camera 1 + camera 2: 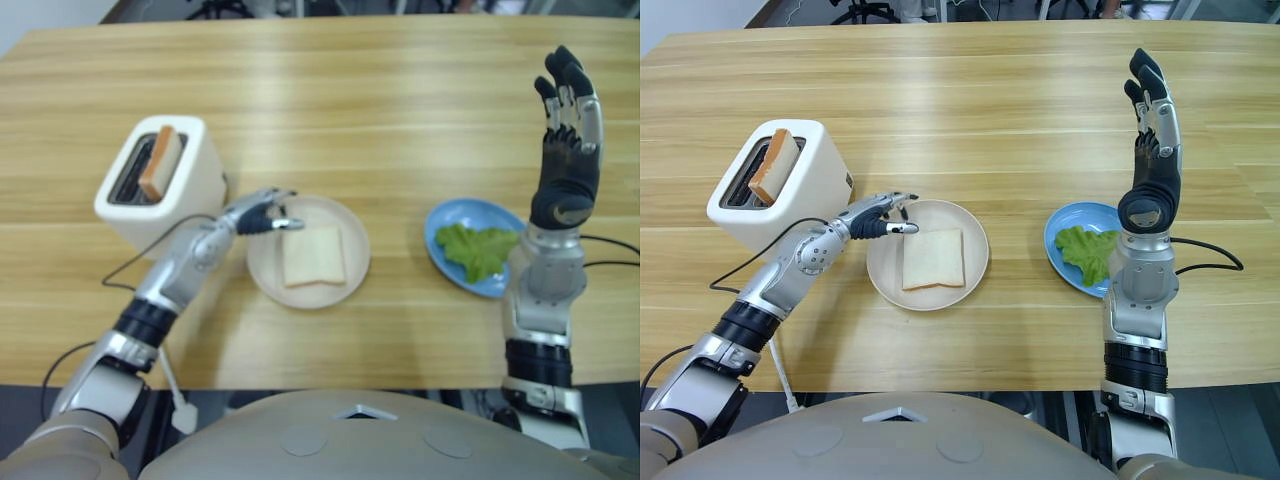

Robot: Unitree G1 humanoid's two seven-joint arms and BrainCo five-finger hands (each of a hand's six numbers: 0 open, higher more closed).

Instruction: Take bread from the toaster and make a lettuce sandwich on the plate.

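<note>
At the left rim of the plate [970, 235]: left hand [883, 214] released, empty | on plate: one bread slice [933, 259], flat | left of plate: toaster [805, 195], second slice [771, 166] standing in slot | right of plate: lettuce [1087, 252]; right hand [1152, 130] raised, spread, empty | risk: skewed pull may tip toaster.

On the table [990, 100], the toaster [790, 190] is placed at the left, with one bread slice [773, 166] standing in its slot. To its right is set the plate [975, 240], on which a second bread slice [933, 259] lies flat. Further right, apart, lettuce [1090, 250] is held in a dish [1075, 215]. The left hand [880, 215] is positioned between toaster and plate, possibly touching the rim.
</note>
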